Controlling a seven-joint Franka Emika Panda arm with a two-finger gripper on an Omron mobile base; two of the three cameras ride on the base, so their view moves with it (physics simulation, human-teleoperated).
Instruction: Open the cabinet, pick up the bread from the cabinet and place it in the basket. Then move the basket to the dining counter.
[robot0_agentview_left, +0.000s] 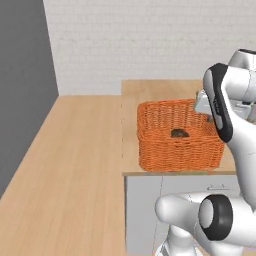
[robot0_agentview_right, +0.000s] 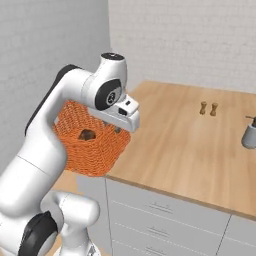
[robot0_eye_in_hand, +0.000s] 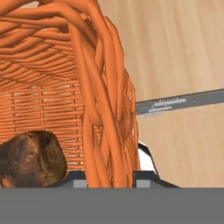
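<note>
The orange wicker basket (robot0_agentview_left: 177, 145) (robot0_agentview_right: 95, 150) is at the near left corner of the dining counter (robot0_agentview_left: 150, 90) (robot0_agentview_right: 185, 145); I cannot tell whether it rests on the wood or hangs just above it. The bread (robot0_agentview_left: 179, 133) (robot0_agentview_right: 87, 134), a dark brown lump, lies on the basket's floor. In the hand view the bread (robot0_eye_in_hand: 30, 157) is at lower left, inside the woven wall (robot0_eye_in_hand: 105, 109). My gripper (robot0_agentview_right: 118, 129) (robot0_eye_in_hand: 110, 179) is shut on the basket's right-hand wall, with the rim strands rising between its fingertips. In the left base view my forearm hides the fingers.
Two small brown shakers (robot0_agentview_right: 203, 107) (robot0_agentview_right: 214, 109) stand mid-counter, and a grey bottle (robot0_agentview_right: 249, 135) is at the far right. Grey drawer fronts (robot0_agentview_right: 160, 210) run below the counter edge. A light wood floor (robot0_agentview_left: 75, 175) and a grey wall (robot0_agentview_left: 25, 75) lie to the left.
</note>
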